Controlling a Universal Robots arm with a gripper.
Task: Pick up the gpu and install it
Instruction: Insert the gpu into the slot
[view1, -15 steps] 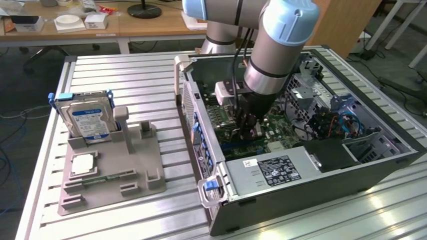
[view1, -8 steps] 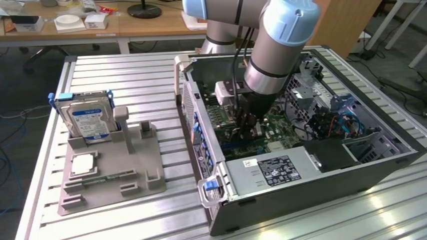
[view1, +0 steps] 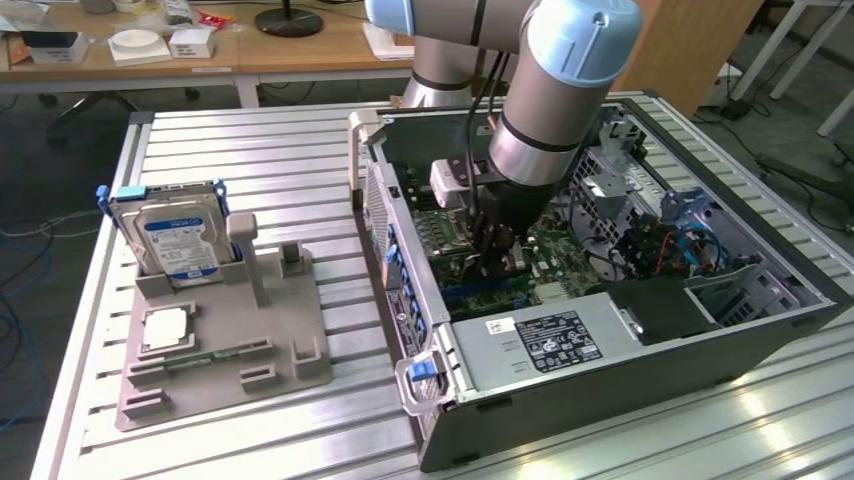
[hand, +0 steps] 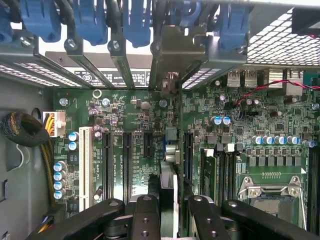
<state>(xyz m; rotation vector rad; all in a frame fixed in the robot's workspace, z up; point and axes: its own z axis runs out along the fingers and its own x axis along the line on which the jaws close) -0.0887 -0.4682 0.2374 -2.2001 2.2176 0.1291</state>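
Note:
My gripper (view1: 491, 255) is lowered inside the open computer case (view1: 601, 400), over the green motherboard (hand: 125, 115). In the wrist view the gripper (hand: 170, 202) is shut on the gpu (hand: 169, 150), which I see edge-on as a thin upright card between the black fingers (hand: 146, 210). Its pale metal bracket (hand: 170, 55) stands at the case's rear wall, between the blue slot clips (hand: 135, 20). The card lines up beside a black expansion slot (hand: 187, 155). I cannot tell whether its edge is seated in a slot.
Black expansion slots (hand: 127, 165) and a white one (hand: 82, 160) lie beside the card, with the CPU socket (hand: 272, 192) and cables (hand: 22, 130) around them. On the table's grey fixture (view1: 227, 370) stand a hard drive (view1: 174, 235), a chip (view1: 163, 328) and a memory stick (view1: 200, 355).

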